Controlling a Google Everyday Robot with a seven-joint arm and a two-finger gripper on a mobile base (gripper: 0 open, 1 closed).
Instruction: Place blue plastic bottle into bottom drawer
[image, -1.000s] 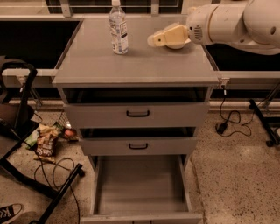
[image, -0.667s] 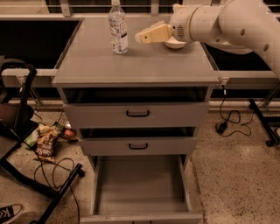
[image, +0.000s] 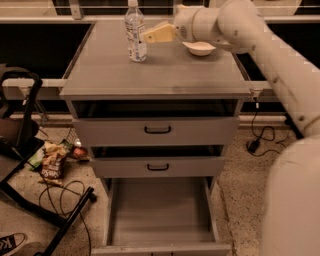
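— What has moved since a moment ago?

— The gripper has swung left across the bench. It was over by the bowl. Now its tan tip sits at the right side of the bottle, about level with the label. The bottle has not shifted.

— Is it touching?

— Tip and bottle meet in this view, but I cannot tell whether they truly touch. I also cannot tell whether the gripper is spread or pinched, because from this side it reads as one tan wedge.

— And behind it?

— A white wrist, then the thick white arm, which passes above the bowl and runs back to the right and down the right edge of the view.

— Where does the bottle stand?

— Upright on the bench, toward the back left. It has a white cap, a clear body and a white-and-blue label. The white bowl sits toward the back right, apart from the bottle.

— The drawers?

— There are three. The top drawer and the middle drawer each have a black handle and stand slightly out. The bottom drawer is pulled far out, a deep grey tray with its floor in plain sight.

— And the floor?

— Snack bags lie left of the cabinet, a shoe is in the lower left corner, and a black cable trails on the right.
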